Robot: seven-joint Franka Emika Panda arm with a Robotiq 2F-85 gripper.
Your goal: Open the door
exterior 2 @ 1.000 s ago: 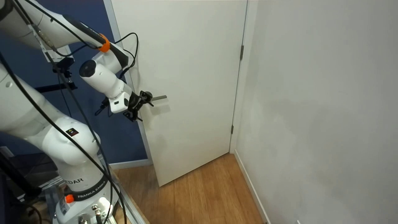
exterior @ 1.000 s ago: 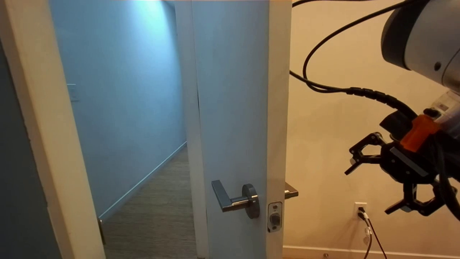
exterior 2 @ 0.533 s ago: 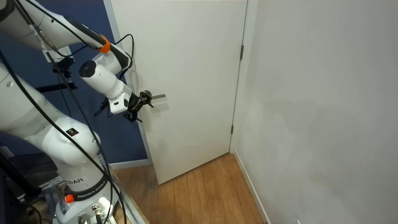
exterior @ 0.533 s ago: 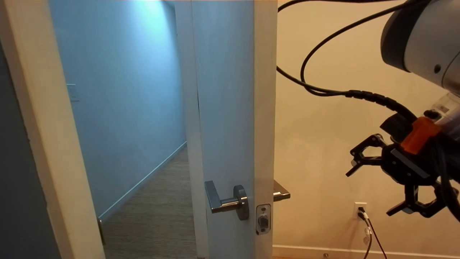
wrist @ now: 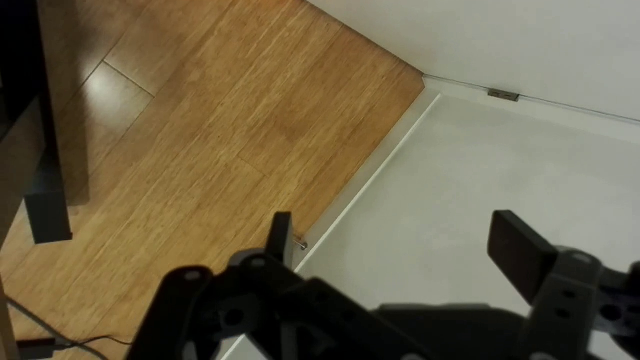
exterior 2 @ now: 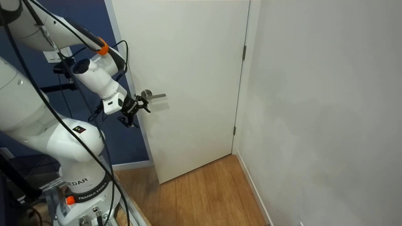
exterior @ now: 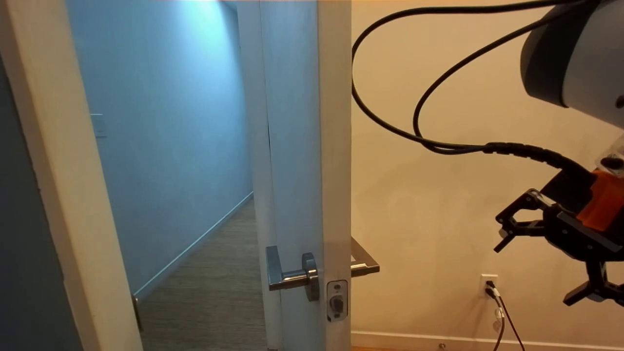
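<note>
The white door (exterior 2: 191, 78) stands partly open, seen from the room side in an exterior view; its edge and hall-side face (exterior: 295, 146) show in an exterior view. A silver lever handle (exterior 2: 157, 96) is on the room side; another lever (exterior: 292, 279) is on the hall side. My gripper (exterior 2: 143, 118) is below and left of the room-side handle, apart from it. In an exterior view my gripper (exterior: 538, 273) is well right of the door edge. In the wrist view the gripper (wrist: 397, 240) is wide open with nothing between its fingers; the handle is out of that view.
The door frame (exterior: 73, 161) and hallway floor (exterior: 219, 282) show beyond the opening. A white wall (exterior 2: 320, 94) stands by the hinge side. Black cables (exterior: 390, 126) loop from the arm. A door stop (wrist: 302, 245) sits on the baseboard. An outlet (exterior: 489, 283) holds plugs.
The door has swung a little toward its frame, its edge shifting left in an exterior view. My gripper has drawn back from the door and slightly down, still open.
</note>
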